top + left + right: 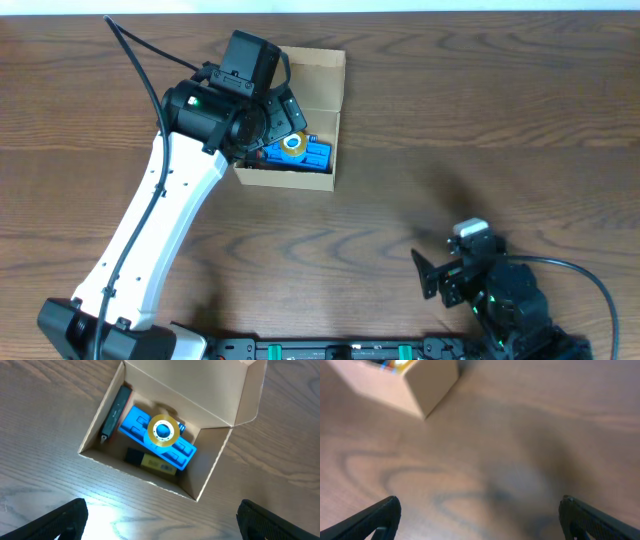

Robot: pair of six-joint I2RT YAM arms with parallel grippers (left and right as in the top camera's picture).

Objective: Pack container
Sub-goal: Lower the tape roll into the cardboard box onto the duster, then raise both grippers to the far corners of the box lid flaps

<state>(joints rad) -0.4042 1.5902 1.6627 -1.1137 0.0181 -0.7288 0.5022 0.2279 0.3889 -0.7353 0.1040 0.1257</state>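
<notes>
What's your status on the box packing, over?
Left gripper open, empty, above the container. Right gripper open, empty, set apart. Lid up, blue block and yellow roll inside. No obstruction seen.

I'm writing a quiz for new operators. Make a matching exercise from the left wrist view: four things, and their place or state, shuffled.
1 yellow ring
2 blue block
3 dark slim item
4 lid flap

A folded open
B against the container wall at picture left
C resting on the blue block
D middle of the container

Pairs: 1-C, 2-D, 3-B, 4-A
</notes>
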